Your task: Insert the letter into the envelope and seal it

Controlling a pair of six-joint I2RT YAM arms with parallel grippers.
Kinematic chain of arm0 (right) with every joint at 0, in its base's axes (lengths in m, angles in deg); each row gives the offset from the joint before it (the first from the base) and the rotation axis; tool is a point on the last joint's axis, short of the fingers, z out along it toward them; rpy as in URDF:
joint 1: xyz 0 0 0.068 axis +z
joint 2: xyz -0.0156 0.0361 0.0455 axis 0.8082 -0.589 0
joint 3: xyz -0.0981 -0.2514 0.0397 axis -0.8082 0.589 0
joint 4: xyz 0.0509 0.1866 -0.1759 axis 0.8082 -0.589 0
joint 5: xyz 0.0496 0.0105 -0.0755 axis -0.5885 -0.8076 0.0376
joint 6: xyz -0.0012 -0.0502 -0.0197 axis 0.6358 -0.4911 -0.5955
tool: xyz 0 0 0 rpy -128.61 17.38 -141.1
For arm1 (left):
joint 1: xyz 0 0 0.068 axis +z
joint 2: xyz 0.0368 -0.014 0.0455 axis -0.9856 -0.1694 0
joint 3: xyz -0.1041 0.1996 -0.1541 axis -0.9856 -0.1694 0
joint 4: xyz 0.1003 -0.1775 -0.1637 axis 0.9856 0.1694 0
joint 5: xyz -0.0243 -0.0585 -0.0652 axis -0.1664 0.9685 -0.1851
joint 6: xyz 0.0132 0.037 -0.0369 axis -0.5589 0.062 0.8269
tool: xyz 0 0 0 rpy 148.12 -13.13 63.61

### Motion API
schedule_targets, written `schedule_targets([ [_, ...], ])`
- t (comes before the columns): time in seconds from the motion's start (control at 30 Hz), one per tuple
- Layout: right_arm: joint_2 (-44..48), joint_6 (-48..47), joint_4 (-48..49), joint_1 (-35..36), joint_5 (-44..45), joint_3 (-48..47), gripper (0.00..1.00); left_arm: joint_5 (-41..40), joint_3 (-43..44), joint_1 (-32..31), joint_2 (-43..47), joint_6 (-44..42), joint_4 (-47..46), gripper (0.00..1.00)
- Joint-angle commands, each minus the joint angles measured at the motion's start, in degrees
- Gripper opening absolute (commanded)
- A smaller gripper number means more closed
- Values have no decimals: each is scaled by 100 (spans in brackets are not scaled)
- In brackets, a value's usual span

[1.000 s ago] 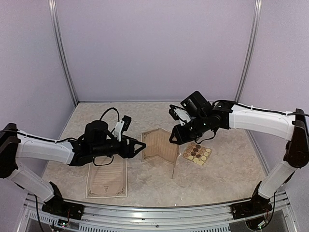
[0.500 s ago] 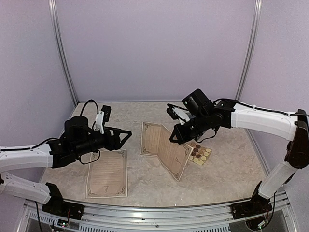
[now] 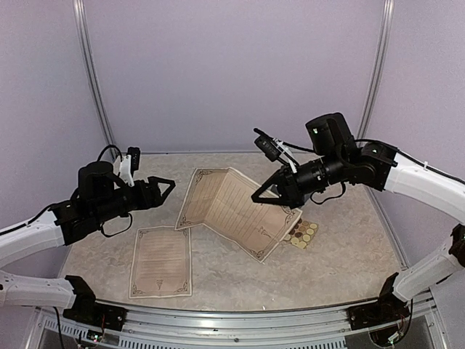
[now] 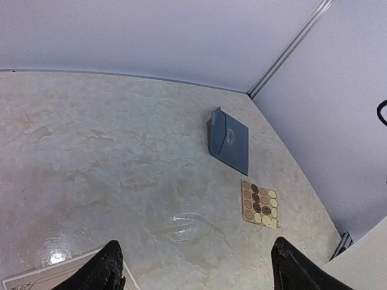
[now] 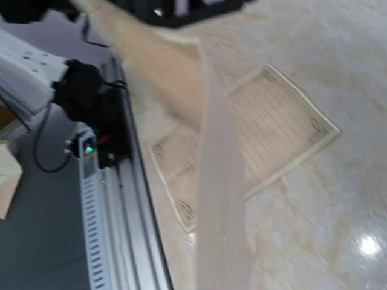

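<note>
My right gripper (image 3: 261, 198) is shut on the letter (image 3: 232, 207), a large cream sheet with two creases. It holds the letter by its right part, lifted and tilted over the table's middle. In the right wrist view the letter (image 5: 221, 199) is a blurred cream band that hides my fingers. My left gripper (image 3: 163, 185) is open and empty, raised left of the letter and apart from it; its fingertips (image 4: 109, 272) frame bare table. The slate-blue envelope (image 4: 230, 140) lies flat near the far right corner in the left wrist view. In the top view it is hidden.
A second cream lined sheet (image 3: 161, 260) lies flat at the front left. A square sheet of round stickers (image 3: 301, 234) lies right of the letter, and also shows in the left wrist view (image 4: 260, 203), in front of the envelope. The metal front rail (image 5: 109, 199) shows in the right wrist view.
My right gripper has raised the letter, which has spread wider and swung left. My left gripper has drawn back from the letter's left edge, up and to the left.
</note>
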Motion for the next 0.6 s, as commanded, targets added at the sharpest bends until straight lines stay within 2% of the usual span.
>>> schedule_targets([
  [0.0, 113, -67, 352, 42, -419, 199, 0, 1043, 367, -415, -75, -518, -143, 81],
  [0.1, 84, -4, 553, 40, -636, 290, 0, 1612, 503, -853, -203, -788, -345, 82],
  [0.23, 35, 23, 707, 42, -956, 350, 0, 2249, 507, -1104, -285, -785, -730, 83],
  [0.4, 63, -49, 841, 42, -1564, 401, 0, 2382, 593, -1200, -454, -931, -643, 83],
  [0.57, 114, -146, 801, 46, -1791, 395, 0, 2650, 748, -1297, -614, -1047, -676, 83],
])
